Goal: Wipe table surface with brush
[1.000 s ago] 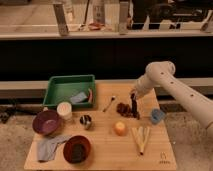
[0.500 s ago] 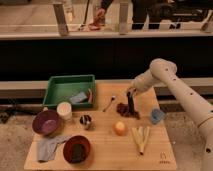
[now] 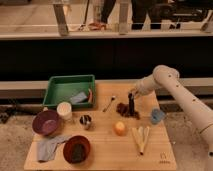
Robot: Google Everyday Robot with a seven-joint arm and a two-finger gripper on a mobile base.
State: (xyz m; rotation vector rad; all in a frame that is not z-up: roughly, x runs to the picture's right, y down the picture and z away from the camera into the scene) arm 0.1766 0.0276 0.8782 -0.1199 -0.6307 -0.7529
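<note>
The table surface [image 3: 105, 145] is a pale wood top. My gripper [image 3: 131, 98] is over its right-middle part, at the end of the white arm that reaches in from the right. It is shut on the slim black brush [image 3: 131, 107], which stands upright with its lower end on or just above the wood. A dark reddish-brown clump [image 3: 122, 107] lies on the table right beside the brush's lower end, to its left.
A green tray [image 3: 60, 89] stands at the back left, a silver spoon [image 3: 109, 103] beside it. Around are a white cup [image 3: 64, 110], purple bowl [image 3: 46, 122], red bowl [image 3: 76, 148], grey cloth [image 3: 49, 148], metal cup [image 3: 86, 120], orange ball [image 3: 119, 128], yellow strips [image 3: 141, 138] and blue cup [image 3: 157, 116].
The gripper with the brush has shifted slightly left, toward the dark clump. Everything else on the table has stayed put.
</note>
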